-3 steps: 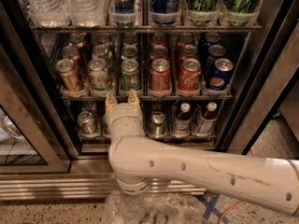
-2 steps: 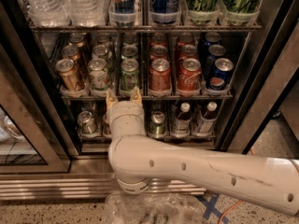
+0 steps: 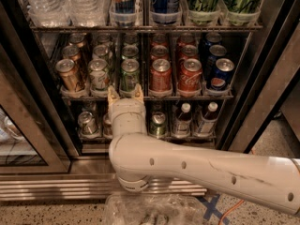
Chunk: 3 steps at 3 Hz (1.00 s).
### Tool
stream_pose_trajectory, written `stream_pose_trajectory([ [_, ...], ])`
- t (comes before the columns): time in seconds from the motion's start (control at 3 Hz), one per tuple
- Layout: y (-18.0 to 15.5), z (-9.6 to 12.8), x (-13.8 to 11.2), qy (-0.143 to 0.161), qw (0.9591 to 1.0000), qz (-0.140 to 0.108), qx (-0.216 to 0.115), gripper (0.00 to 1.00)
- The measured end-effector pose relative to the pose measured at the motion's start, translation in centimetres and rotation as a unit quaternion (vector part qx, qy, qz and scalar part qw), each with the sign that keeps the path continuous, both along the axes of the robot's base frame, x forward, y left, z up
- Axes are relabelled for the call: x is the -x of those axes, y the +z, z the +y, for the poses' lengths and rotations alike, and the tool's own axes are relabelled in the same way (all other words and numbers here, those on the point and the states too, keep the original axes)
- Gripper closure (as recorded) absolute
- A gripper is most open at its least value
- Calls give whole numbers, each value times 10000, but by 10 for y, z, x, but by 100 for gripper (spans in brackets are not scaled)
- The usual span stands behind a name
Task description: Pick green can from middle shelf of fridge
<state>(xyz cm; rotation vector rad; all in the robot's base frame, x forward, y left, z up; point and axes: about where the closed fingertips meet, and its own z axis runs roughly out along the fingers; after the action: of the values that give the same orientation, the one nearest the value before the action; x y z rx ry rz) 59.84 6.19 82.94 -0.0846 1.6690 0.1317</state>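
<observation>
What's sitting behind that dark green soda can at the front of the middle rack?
Two more silver-topped cans queue behind the dark green soda can in its lane; their bodies are mostly covered. The robot's tan-fingered gripper hovers open just below its front.

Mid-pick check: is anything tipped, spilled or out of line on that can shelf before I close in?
Nothing stands out. Everything on the middle shelf stands upright in its lane, with the green can at the front of its row. The gripper is just below that can, fingers open.
</observation>
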Motion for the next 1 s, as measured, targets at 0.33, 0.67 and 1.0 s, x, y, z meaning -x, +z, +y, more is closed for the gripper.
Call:
stream_pose_trajectory([
  [0.33, 0, -4, -5, -90, 9999, -23, 76, 35],
  [0.67, 1, -7, -9, -169, 9998, -51, 131, 32],
  [1.0, -1, -11, -14, -252, 9995, -28, 166, 30],
])
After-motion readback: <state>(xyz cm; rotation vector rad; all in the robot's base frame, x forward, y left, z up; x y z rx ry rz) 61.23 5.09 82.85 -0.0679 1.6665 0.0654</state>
